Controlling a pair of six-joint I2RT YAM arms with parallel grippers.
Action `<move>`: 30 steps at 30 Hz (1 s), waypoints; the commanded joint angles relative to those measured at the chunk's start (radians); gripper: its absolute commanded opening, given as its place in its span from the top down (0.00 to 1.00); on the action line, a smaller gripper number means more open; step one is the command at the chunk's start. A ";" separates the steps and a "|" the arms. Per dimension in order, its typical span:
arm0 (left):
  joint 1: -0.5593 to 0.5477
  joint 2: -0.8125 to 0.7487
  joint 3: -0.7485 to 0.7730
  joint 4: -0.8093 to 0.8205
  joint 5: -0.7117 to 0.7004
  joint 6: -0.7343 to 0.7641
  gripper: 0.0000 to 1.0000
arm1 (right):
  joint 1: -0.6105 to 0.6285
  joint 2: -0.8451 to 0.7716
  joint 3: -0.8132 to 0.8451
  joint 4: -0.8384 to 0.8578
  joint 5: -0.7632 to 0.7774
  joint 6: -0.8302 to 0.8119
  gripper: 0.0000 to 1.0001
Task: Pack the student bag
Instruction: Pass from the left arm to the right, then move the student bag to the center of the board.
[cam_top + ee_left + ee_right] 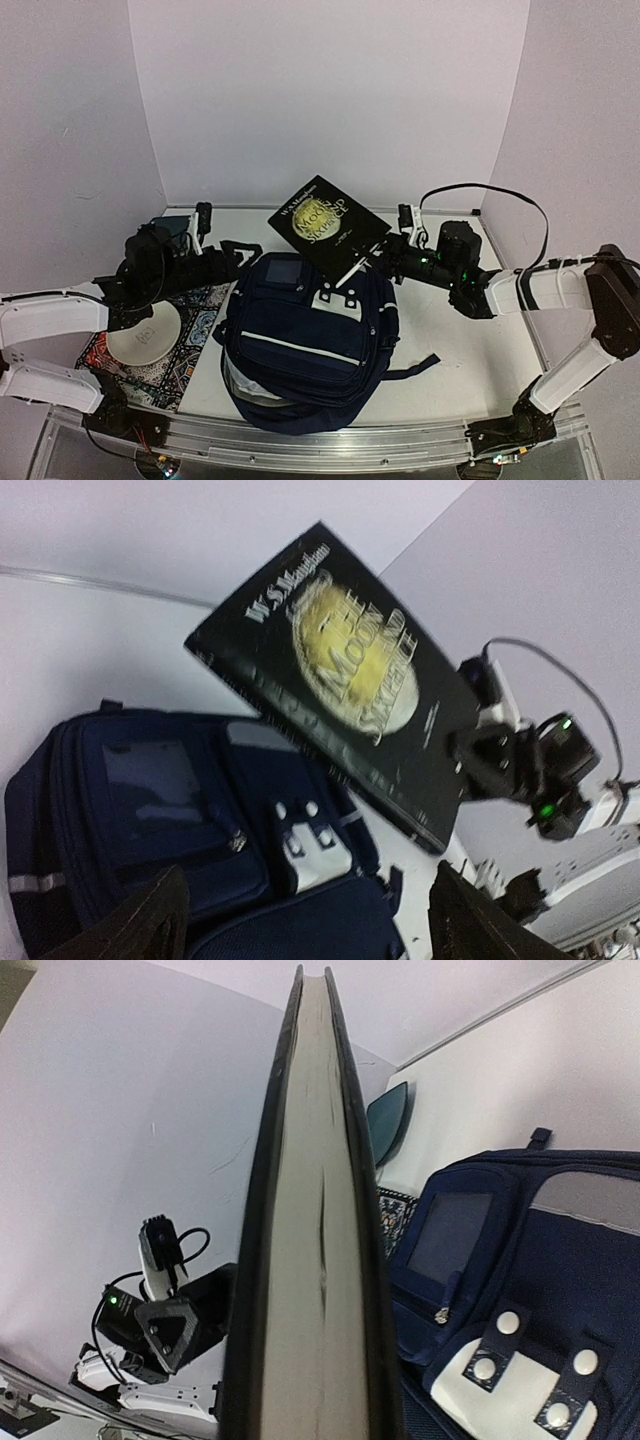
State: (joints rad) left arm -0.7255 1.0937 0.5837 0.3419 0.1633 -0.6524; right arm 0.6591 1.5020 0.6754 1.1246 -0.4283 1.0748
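The student bag (pixel 305 345), navy with white buckle patches, lies in the middle of the table. It also shows in the left wrist view (pixel 150 810) and the right wrist view (pixel 540 1260). My right gripper (pixel 385 250) is shut on the corner of a black book (pixel 328 225) with a gold moon on its cover. It holds the book tilted in the air above the bag's far edge. In the right wrist view the book (pixel 315 1260) is seen edge-on and hides the fingers. My left gripper (pixel 232 256) is open and empty at the bag's far left corner, its fingers (pixel 140 925) wide apart.
A white plate (pixel 143 338) sits on a patterned cloth (pixel 195 335) to the left of the bag. A flat dark-teal pouch (pixel 170 222) stands at the back left by the wall. White walls close in at the back and on both sides.
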 commanded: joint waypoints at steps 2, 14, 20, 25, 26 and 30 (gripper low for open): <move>-0.195 0.028 0.140 -0.461 -0.196 0.274 0.15 | -0.030 -0.117 -0.008 0.079 0.027 -0.061 1.00; -0.486 0.244 0.300 -0.712 -0.354 0.461 0.08 | -0.082 -0.230 -0.043 -0.069 0.047 -0.107 1.00; -0.573 0.388 0.372 -0.770 -0.431 0.519 0.06 | -0.101 -0.265 -0.050 -0.127 0.052 -0.125 1.00; -0.578 0.525 0.455 -0.787 -0.567 0.535 0.06 | -0.116 -0.274 -0.051 -0.134 0.037 -0.119 1.00; -0.577 0.552 0.469 -0.786 -0.604 0.534 0.06 | -0.120 -0.279 -0.051 -0.137 0.035 -0.119 1.00; -0.533 0.677 0.573 -0.778 -0.665 0.534 0.09 | -0.137 -0.307 -0.055 -0.174 0.042 -0.134 1.00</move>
State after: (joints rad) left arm -1.3089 1.6451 1.0649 -0.4281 -0.3838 -0.1549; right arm 0.5380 1.2814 0.5992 0.8218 -0.3768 0.9791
